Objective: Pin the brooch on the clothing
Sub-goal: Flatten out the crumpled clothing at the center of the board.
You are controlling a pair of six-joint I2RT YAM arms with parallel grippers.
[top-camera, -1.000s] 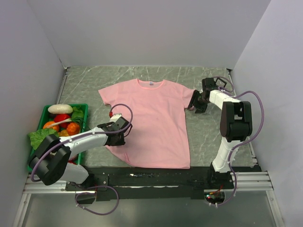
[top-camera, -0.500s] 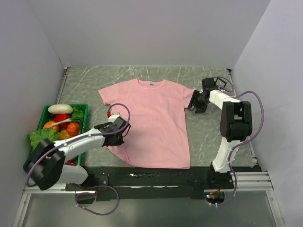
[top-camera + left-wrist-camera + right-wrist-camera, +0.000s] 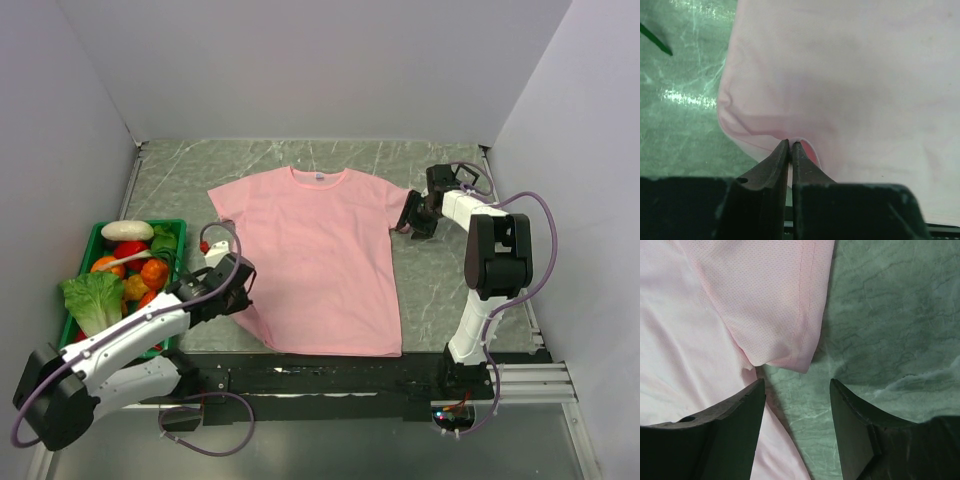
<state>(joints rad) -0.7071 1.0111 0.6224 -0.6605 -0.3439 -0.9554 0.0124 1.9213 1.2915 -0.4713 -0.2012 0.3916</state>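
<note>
The brooch (image 3: 810, 152) is hard for me to confirm. All I get is a reddish sliver in the left wrist view, low and centre, touching the right side of my left hand's tips. It is too small to read its long axis, and I can't find it from overhead. It sits at the edge of the clothing (image 3: 320, 260), which lies flat on the desk (image 3: 440, 290) in mid-frame, collar toward the top, long axis running top to bottom.

My left hand (image 3: 790, 146) is pinched nearly together on that lower-left edge. Fabric puckers toward the tips, so I judge it has the hem, perhaps with the pin in it. The sliver lies right beside the tips, so the left arm is far nearer.

My right hand (image 3: 796, 385) stands wide and holds nothing. The sleeve corner lies just above its gap, at the right of the overhead frame.

Against a second ago, the left arm has drawn back toward the lower left and its hand has narrowed. The shirt outline has barely shifted, and the right arm has not moved.
</note>
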